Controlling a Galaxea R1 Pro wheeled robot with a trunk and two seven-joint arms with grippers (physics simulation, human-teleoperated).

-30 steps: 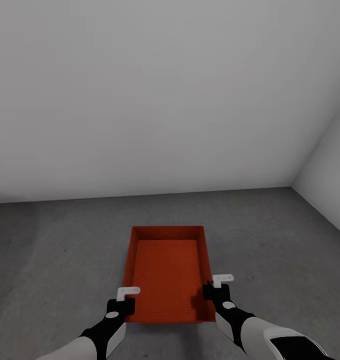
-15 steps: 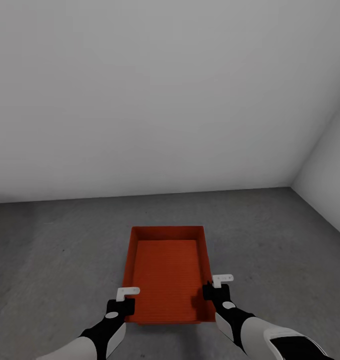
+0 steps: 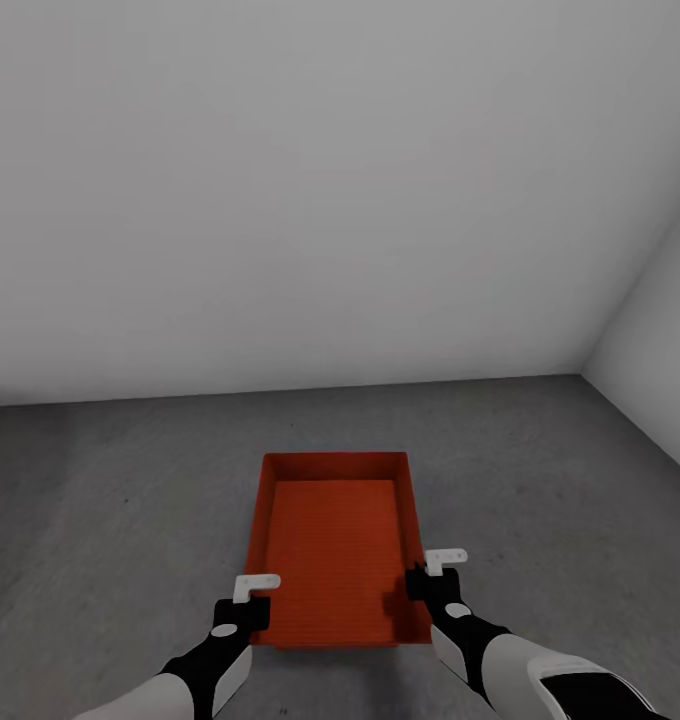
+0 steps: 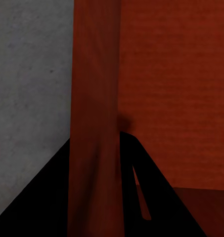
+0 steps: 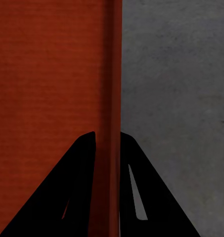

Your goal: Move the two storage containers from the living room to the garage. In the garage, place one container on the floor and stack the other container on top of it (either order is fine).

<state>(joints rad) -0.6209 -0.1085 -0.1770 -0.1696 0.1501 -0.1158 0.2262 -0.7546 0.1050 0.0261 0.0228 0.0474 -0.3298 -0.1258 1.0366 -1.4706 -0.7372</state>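
One red-orange open-top storage container lies lengthwise in front of me over the dark grey concrete floor of the garage. My left gripper is shut on its left wall near the front corner. In the left wrist view that wall runs between the two dark fingers. My right gripper is shut on the right wall, which passes between its fingers. The box is empty. Whether it rests on the floor or hangs just above it, I cannot tell.
A plain white wall stands behind the container, and a second white wall meets it at the right corner. Bare concrete spreads on both sides of the box.
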